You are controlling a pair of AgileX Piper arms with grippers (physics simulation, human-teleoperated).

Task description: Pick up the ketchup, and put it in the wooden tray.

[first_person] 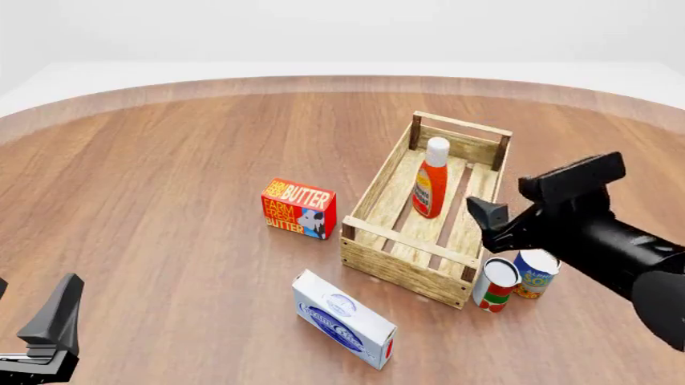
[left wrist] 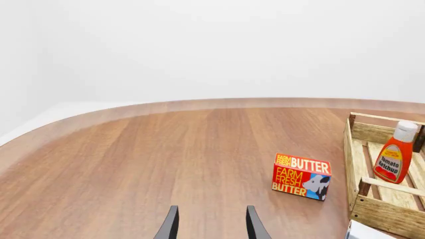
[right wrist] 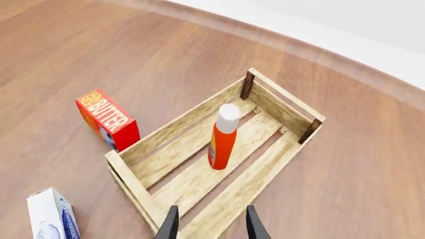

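The ketchup, a slim red-orange bottle with a white cap, stands upright inside the wooden tray, toward its far half. It also shows in the right wrist view and the left wrist view. My right gripper is open and empty, above the tray's near right corner, apart from the bottle; its fingertips hang over the tray's near end. My left gripper is open and empty at the table's near left, far from the tray.
A red-orange butter box stands just left of the tray. A white box lies in front of the tray. A red-and-white can and a blue can stand at the tray's near right corner, under my right arm.
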